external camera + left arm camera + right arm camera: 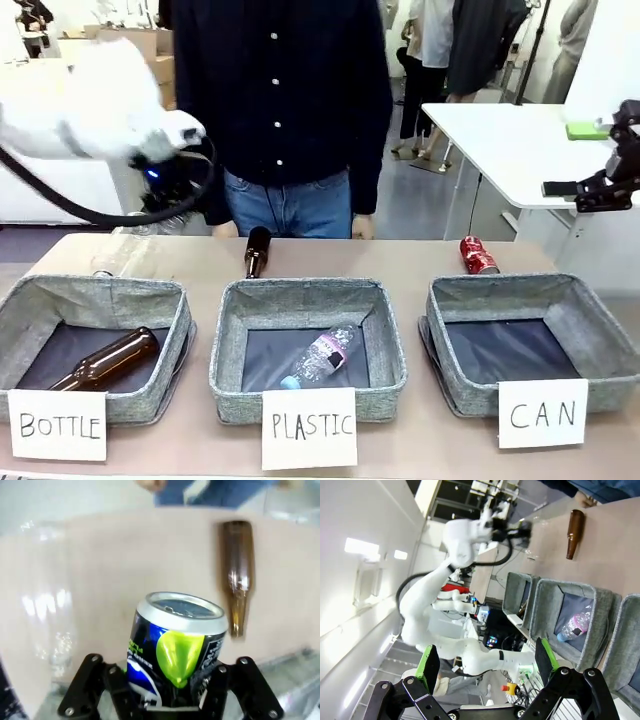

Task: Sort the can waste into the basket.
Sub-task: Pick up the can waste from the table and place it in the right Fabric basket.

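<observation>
My left gripper is shut on a dark can with a silver top and blue-green print. In the front view the left gripper is at the table's far left, in front of the person. The red dented can lies on the table just behind the grey basket that carries the "CAN" sign. That basket's dark floor is bare. My right gripper hangs open at the right edge, high and off the table, with nothing between its green pads.
A brown bottle lies behind the "PLASTIC" bin, which holds a clear bottle. Another brown bottle is in the "BOTTLE" bin. A clear plastic bottle lies beside my left gripper. A person stands at the far edge.
</observation>
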Motion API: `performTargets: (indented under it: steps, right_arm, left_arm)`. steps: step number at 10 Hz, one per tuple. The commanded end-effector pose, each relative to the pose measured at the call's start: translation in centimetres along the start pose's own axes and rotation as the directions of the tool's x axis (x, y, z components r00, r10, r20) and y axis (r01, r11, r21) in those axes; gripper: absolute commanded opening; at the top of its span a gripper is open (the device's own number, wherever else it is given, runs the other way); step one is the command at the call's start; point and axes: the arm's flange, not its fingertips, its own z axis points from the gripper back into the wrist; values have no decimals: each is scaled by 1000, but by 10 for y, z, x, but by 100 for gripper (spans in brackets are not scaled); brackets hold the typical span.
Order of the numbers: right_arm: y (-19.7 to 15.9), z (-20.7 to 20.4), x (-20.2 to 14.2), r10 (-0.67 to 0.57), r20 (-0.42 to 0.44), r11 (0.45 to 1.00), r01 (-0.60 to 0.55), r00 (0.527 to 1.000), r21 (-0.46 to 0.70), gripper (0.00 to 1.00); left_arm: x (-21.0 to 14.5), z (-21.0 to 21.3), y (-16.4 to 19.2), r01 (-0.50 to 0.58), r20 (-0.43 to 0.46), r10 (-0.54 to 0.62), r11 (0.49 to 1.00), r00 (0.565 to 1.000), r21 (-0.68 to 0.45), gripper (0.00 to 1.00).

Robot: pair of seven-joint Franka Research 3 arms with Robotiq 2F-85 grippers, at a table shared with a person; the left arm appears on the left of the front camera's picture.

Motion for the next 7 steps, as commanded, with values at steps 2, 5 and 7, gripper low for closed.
performTargets:
  steps: [2,5,7]
  right_arm:
    - [0,-1,2,26,14,999,-26,1000,26,100]
    - [0,-1,2,26,14,999,-26,1000,26,100]
    - [0,-1,2,26,14,999,-26,1000,26,100]
  left_arm:
    - [-165,124,29,152,130,-132,976,983,-158,0]
    - [-253,117,46,214,235,-193,975,953,-68,0]
    - [-187,117,23,199,149,-175,967,973,-161,0]
